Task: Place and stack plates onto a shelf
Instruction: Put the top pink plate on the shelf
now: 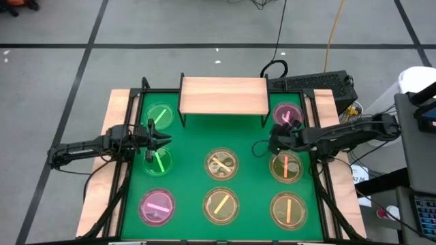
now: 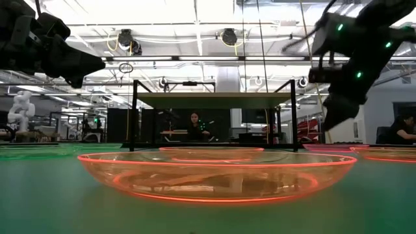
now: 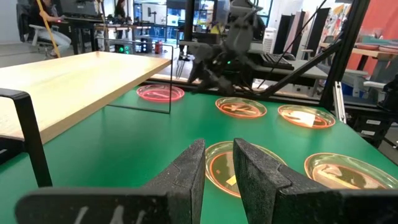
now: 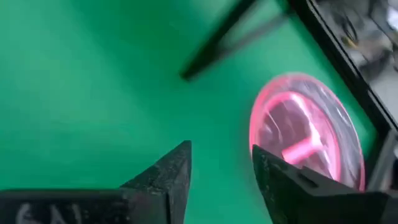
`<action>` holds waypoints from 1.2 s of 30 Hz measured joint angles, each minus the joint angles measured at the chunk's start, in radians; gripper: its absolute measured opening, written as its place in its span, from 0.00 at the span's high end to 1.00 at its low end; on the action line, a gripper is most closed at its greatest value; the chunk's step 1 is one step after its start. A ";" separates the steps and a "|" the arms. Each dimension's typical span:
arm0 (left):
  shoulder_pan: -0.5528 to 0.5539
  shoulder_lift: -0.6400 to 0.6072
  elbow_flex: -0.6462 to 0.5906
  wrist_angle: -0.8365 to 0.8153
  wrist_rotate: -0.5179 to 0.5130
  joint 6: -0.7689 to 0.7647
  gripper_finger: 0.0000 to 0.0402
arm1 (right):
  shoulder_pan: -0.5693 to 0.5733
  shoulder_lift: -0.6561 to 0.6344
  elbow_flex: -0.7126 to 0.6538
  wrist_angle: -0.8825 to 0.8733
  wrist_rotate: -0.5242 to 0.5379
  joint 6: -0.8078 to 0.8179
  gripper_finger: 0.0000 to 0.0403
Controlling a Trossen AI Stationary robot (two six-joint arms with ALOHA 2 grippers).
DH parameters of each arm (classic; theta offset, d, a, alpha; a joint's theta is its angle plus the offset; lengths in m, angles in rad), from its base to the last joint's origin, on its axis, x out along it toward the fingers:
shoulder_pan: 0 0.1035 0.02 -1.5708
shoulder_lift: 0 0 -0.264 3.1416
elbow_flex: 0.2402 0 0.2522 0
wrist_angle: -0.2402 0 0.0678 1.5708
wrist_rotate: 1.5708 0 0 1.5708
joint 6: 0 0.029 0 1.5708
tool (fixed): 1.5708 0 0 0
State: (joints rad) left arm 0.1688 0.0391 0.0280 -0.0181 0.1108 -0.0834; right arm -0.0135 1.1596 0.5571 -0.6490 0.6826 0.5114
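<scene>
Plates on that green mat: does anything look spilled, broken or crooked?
Nothing stands out. The plates lie flat and apart in neat rows on the green mat, and the shelf stands square and bare.

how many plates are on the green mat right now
8. Far row: green, pink. Middle row: green, amber, amber. Near row: pink, amber, amber. None on the shelf; both arms partly cover some.

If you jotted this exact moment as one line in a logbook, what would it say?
shelf: bare | plates: eight on mat | left gripper: slightly open, empty, between two green plates | right gripper: open, empty, near pink plate
</scene>
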 joint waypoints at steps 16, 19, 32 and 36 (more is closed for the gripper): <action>0.000 0.000 0.000 0.000 0.000 0.000 0.78 | -0.272 0.196 0.000 0.008 -0.005 -0.076 0.63; 0.000 0.000 0.000 0.000 0.000 0.000 0.78 | -0.300 0.218 0.000 0.022 -0.011 -0.090 0.64; 0.000 0.000 0.000 0.000 0.000 0.000 0.78 | -0.337 0.206 0.000 0.032 -0.122 -0.072 0.99; 0.000 0.000 0.000 0.000 0.000 0.000 0.78 | -0.301 0.114 0.000 -0.019 -0.121 0.014 1.00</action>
State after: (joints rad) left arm 0.1688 0.0391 0.0279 -0.0177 0.1108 -0.0832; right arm -0.3146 1.2735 0.5571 -0.6682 0.5616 0.5258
